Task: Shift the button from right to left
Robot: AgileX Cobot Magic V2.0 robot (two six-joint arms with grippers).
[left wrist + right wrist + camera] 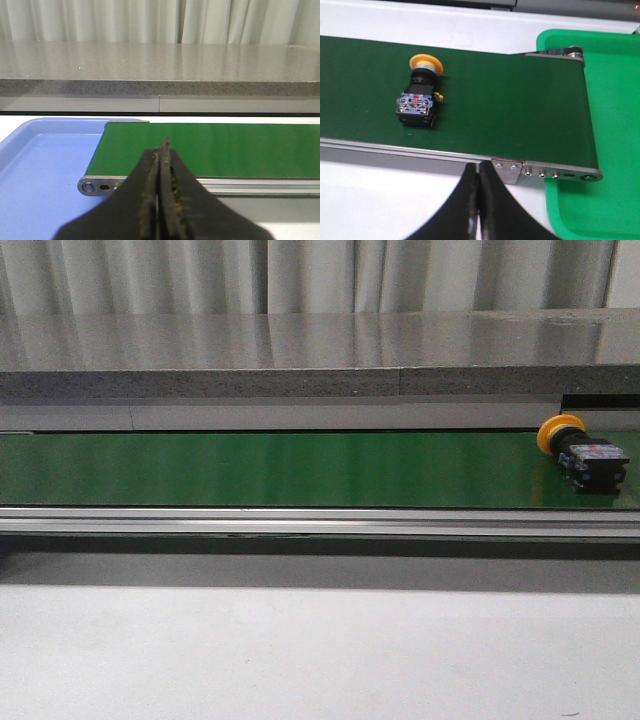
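Note:
The button (580, 448) lies on its side on the green conveyor belt (280, 468) at the far right of the front view: yellow-orange mushroom cap, black boxy body with red and white marks. It also shows in the right wrist view (420, 92). My right gripper (479, 172) is shut and empty, in front of the belt's near rail, apart from the button. My left gripper (161, 150) is shut and empty, over the near rail at the belt's left end. Neither gripper shows in the front view.
A blue tray (40, 170) lies under the belt's left end. A green tray (600, 105) lies under the belt's right end. A grey stone ledge (300, 360) runs behind the belt. White tabletop (300, 650) lies in front of the metal rail (300, 523).

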